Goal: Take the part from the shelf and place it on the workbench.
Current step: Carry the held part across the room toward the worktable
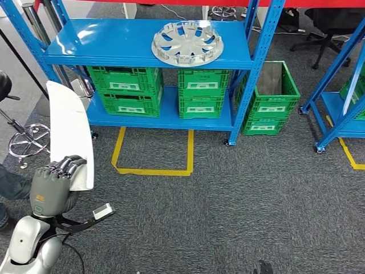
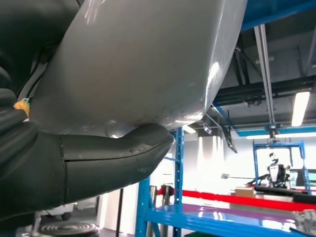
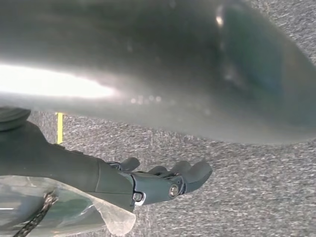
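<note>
I see the white curved part (image 1: 69, 131) held upright at lower left, off the shelf (image 1: 129, 51), over grey carpet. My left hand (image 1: 53, 185) grips its lower edge, fingers curled over it, thumb (image 2: 123, 153) pressed on its surface. My right hand (image 3: 164, 180) holds nothing, fingers loosely apart. A silver wheel cover (image 1: 187, 43) lies on the shelf top, green crates (image 1: 125, 88) below.

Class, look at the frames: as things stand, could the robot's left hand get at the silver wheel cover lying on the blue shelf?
Probably not: the left hand already grips a white curved panel, and the wheel cover lies far across the shelf.
</note>
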`<action>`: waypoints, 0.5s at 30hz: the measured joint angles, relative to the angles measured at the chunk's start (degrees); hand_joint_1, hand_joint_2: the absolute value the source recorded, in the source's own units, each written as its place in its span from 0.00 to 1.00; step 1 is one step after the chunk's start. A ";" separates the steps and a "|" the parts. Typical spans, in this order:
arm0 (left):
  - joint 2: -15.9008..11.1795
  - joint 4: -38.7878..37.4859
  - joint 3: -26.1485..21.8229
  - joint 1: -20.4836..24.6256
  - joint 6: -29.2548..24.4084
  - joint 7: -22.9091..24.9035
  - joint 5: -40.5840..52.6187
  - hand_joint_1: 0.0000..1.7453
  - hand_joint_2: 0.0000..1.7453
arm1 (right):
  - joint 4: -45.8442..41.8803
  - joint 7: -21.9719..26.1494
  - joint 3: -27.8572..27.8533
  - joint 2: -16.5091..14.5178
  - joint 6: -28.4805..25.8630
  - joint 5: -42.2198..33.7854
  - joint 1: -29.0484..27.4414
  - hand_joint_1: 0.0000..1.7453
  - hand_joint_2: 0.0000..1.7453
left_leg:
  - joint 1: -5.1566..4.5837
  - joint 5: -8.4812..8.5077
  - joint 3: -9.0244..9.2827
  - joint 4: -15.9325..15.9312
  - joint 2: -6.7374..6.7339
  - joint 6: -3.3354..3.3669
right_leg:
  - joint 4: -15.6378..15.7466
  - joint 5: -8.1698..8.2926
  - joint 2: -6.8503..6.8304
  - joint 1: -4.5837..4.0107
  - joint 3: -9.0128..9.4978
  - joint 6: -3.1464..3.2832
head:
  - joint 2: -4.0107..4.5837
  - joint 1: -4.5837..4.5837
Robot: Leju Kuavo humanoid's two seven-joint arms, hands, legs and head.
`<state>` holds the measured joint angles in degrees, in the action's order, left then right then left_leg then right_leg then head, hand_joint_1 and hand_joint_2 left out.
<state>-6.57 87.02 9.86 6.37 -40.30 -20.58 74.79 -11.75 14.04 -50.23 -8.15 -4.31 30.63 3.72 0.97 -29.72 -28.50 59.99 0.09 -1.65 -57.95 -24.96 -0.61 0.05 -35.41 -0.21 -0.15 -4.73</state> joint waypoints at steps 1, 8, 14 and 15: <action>0.03 -0.04 0.38 0.01 0.00 0.08 -0.08 1.00 1.00 | -0.01 -0.05 -0.07 0.00 -0.08 0.03 -0.02 0.00 0.00 | -0.18 -0.79 1.15 -2.15 0.05 0.40 | -0.23 0.51 0.02 0.00 -0.44 -0.39 | 0.00 -0.03; 0.36 -0.81 2.02 0.11 0.02 0.10 -0.39 1.00 1.00 | -0.01 -0.24 -0.45 0.00 -0.23 0.13 -0.61 0.00 0.00 | -0.29 3.57 -3.92 -2.87 -0.45 3.15 | -11.51 -9.60 0.50 0.47 -4.67 -2.17 | 0.00 -0.40; 0.37 -1.08 2.25 0.13 0.02 0.10 -0.39 1.00 1.00 | -0.01 -0.21 -0.46 -0.02 -0.15 0.13 -0.58 0.00 0.00 | -0.44 5.04 -5.82 -2.78 -0.54 3.15 | -17.57 -11.22 0.49 0.47 -5.14 -2.24 | 0.00 -0.43; 0.37 -1.09 2.26 0.13 0.02 0.10 -0.39 1.00 1.00 | -0.01 -0.21 -0.46 -0.02 -0.15 0.13 -0.58 0.00 0.00 | -0.44 5.08 -5.88 -2.78 -0.54 3.14 | -17.63 -11.13 0.49 0.47 -5.10 -2.24 | 0.00 -0.43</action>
<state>-6.21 85.93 12.12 6.50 -40.28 -20.48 74.40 -11.76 13.84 -50.69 -8.17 -4.46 30.75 3.14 0.53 -24.64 -34.38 57.21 -0.46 1.49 -75.59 -36.09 -0.11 0.52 -40.51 -2.44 -0.15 -5.16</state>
